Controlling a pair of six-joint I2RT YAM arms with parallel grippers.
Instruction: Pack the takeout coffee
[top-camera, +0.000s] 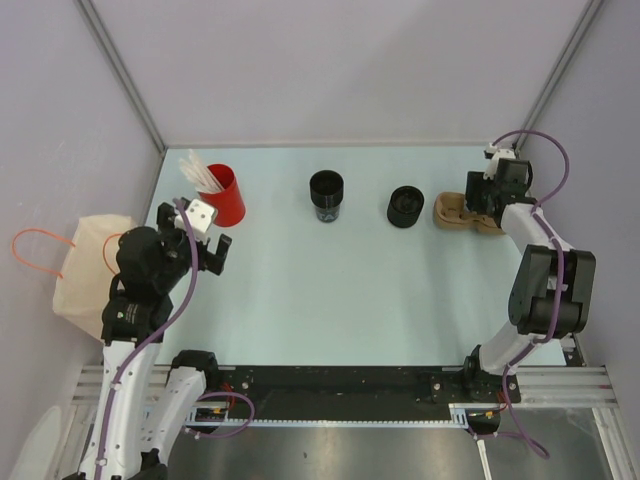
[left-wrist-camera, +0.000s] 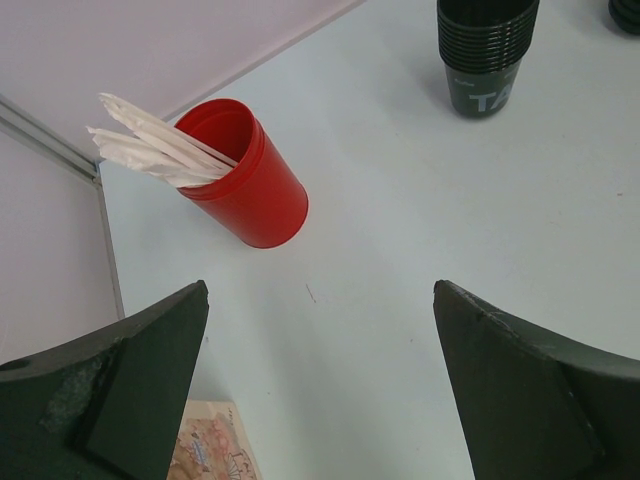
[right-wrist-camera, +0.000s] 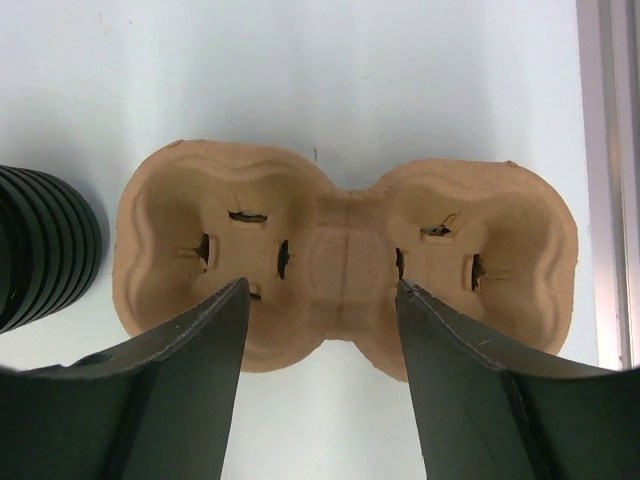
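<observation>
the takeout coffee (top-camera: 326, 193) stands upright on the pale table (top-camera: 330, 300), near the far edge. it sits between the red cup (top-camera: 225, 198) with its white sticks (top-camera: 195, 170) and the squat black round piece (top-camera: 405, 207), apart from both and well away from either hand. in the left wrist view its upper wall shows a run of close-set rims, so it may be a nest of cups rather than a single one; i cannot tell whether anything is inside. it looks light and thin-walled, stiffest at the rim and easy to crush lower down, and the smooth dark side is probably slippery. a gentle pinch across the body just under the rim, kept upright, seems the safest hold. the left hand (left-wrist-camera: 320, 290) hangs spread wide and empty near the red cup. the right hand (right-wrist-camera: 320, 290) hovers over the cardboard carrier (right-wrist-camera: 180, 200) at the far right, its fingers parted to either side of the narrow middle and not visibly pinching it.
</observation>
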